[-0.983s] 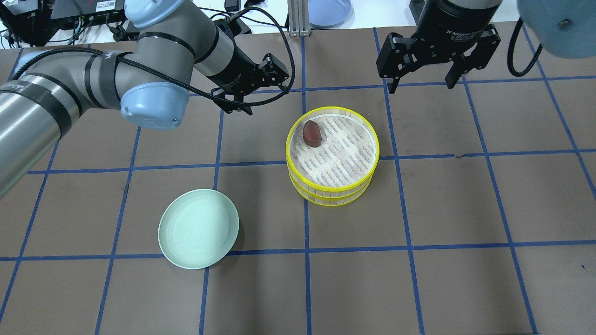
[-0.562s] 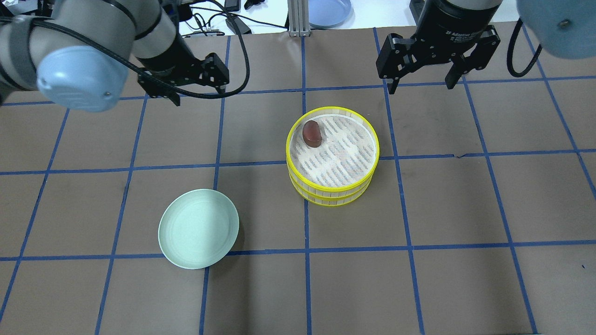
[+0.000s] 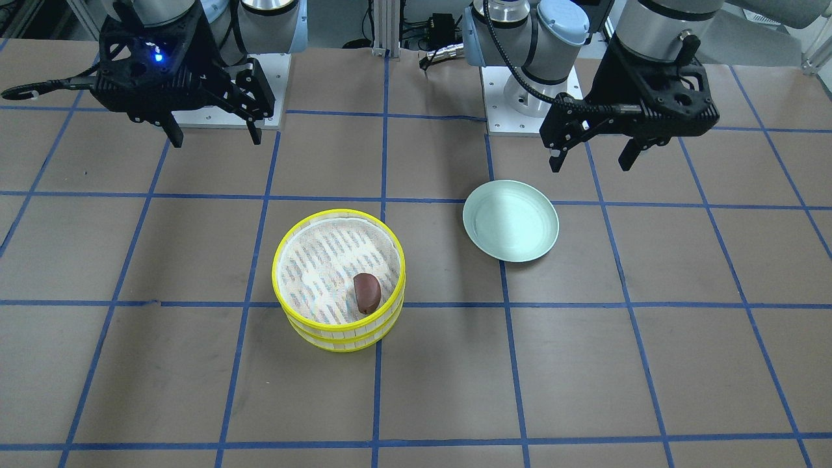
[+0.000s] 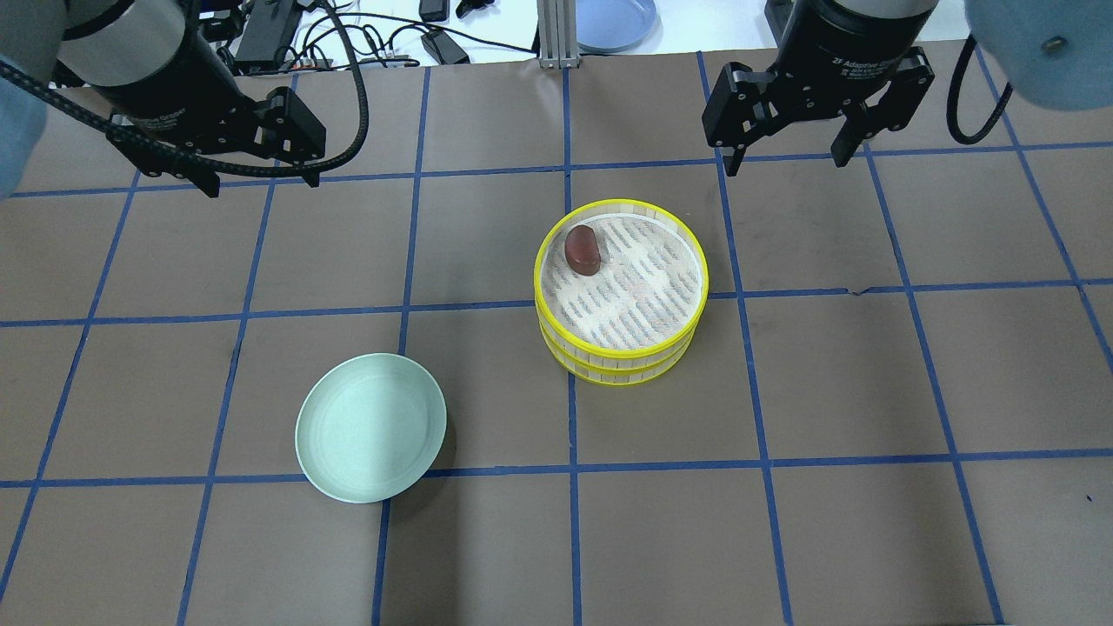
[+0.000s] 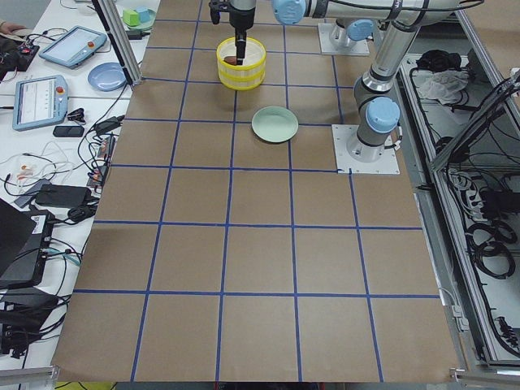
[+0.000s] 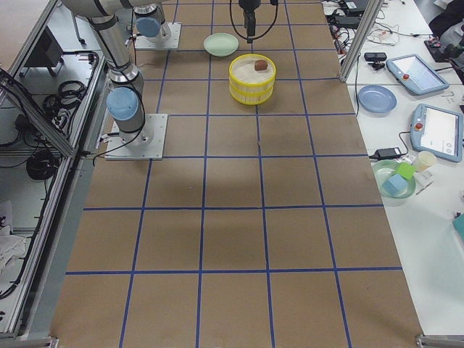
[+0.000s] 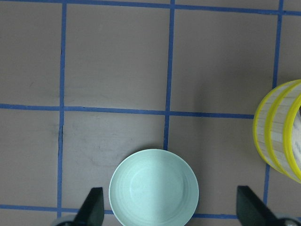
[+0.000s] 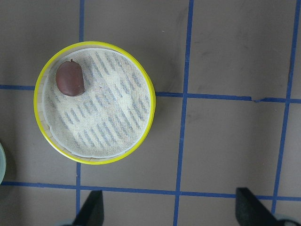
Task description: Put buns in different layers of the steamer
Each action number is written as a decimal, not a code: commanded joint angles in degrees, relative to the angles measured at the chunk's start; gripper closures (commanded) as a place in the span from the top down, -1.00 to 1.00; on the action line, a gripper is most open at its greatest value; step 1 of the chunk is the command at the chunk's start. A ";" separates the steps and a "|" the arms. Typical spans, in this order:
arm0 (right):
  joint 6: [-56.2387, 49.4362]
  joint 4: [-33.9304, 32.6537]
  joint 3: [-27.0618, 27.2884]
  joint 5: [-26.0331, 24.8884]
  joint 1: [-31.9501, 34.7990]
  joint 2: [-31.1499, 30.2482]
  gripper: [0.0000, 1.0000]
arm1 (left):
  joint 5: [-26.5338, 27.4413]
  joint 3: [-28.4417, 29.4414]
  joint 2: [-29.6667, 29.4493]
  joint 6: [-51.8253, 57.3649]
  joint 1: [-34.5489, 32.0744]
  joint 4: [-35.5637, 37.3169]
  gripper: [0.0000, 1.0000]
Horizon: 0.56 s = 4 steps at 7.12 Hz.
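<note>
The two steamer layers (image 4: 622, 361) (image 3: 338, 338) (image 8: 148, 101) (image 7: 275, 136) are stacked near the table's middle, yellow-rimmed. The dark reddish-brown bun (image 4: 582, 249) (image 3: 367, 292) (image 8: 69, 78) lies on the top layer's slatted base, near its rim. The pale cream bun is out of view; the lower layer's inside is hidden. My left gripper (image 4: 259, 183) (image 3: 590, 161) is open and empty, high over the table's rear left. My right gripper (image 4: 787, 161) (image 3: 213, 138) is open and empty, high behind the steamer on the right.
An empty pale green plate (image 4: 371, 428) (image 3: 511, 221) (image 7: 154, 187) sits left of the steamer. A blue plate (image 4: 614, 22) and cables lie beyond the table's far edge. Tablets and more dishes sit on the side bench (image 6: 413, 109).
My left arm has swung away from the steamer, leftward to the table's rear left, its gripper open throughout. The right arm, bun and steamer have not moved.
</note>
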 commanded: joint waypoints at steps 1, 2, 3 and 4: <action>0.00 0.00 0.00 -0.02 0.00 0.00 1.00 | 2.02 -0.11 2.36 0.25 -0.28 -1.08 1.00; 0.00 0.00 0.00 -0.02 0.00 0.00 1.00 | 2.20 -0.02 3.42 0.34 -0.28 -1.52 1.00; 0.00 0.00 0.00 -0.02 0.00 0.00 1.00 | 2.20 -0.19 3.86 0.69 -0.28 -1.70 1.00; 0.00 0.00 0.00 0.06 0.00 0.00 1.00 | 2.03 -0.45 3.78 0.69 -0.28 -1.52 1.00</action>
